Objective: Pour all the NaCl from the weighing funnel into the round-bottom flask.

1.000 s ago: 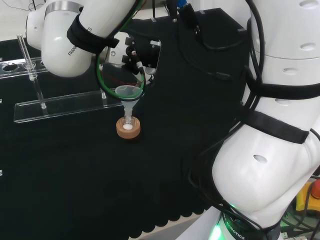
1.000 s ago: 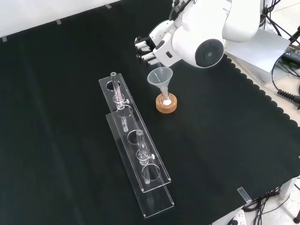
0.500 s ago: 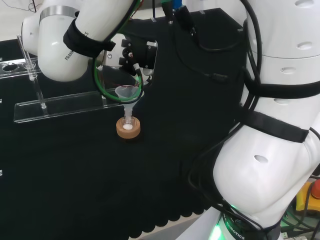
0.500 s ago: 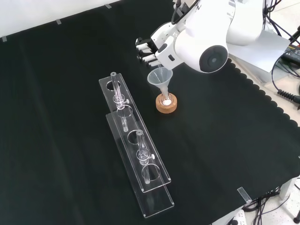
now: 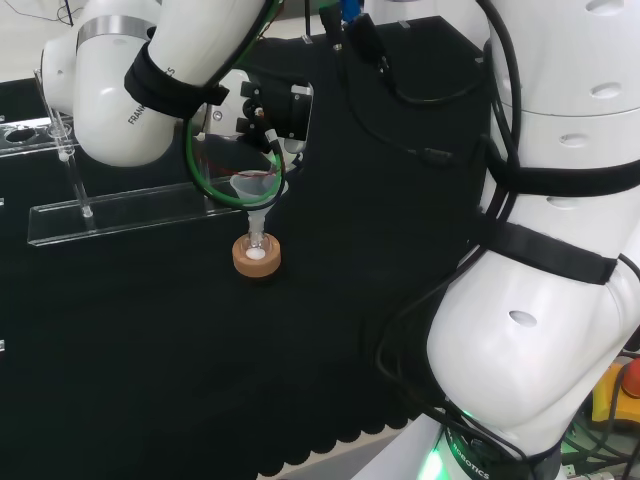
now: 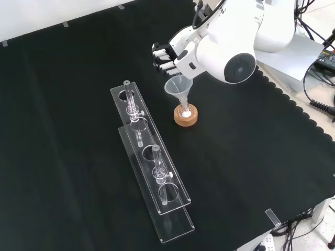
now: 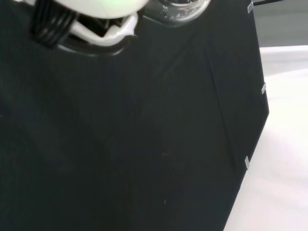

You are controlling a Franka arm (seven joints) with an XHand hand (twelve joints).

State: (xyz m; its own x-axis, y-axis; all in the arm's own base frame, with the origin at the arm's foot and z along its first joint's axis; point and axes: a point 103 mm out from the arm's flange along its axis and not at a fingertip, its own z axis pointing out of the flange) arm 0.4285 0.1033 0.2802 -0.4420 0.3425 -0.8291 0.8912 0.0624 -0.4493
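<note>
Cork ring stand (image 6: 186, 115) centre-frame carries the small flask under a clear plastic funnel (image 6: 178, 87); the black-and-white hand (image 6: 166, 56) hangs just above-left, fingers seemingly curled, what they hold unclear.

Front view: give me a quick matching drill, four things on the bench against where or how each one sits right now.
Things:
1. funnel
2. cork ring
3. hand
4. acrylic rack

Places or states:
A. lies long, left of the flask
B. stem down into the flask neck
C. under the flask, on the cloth
D. above and behind the funnel mouth

Pairs: 1-B, 2-C, 3-D, 4-A
</note>
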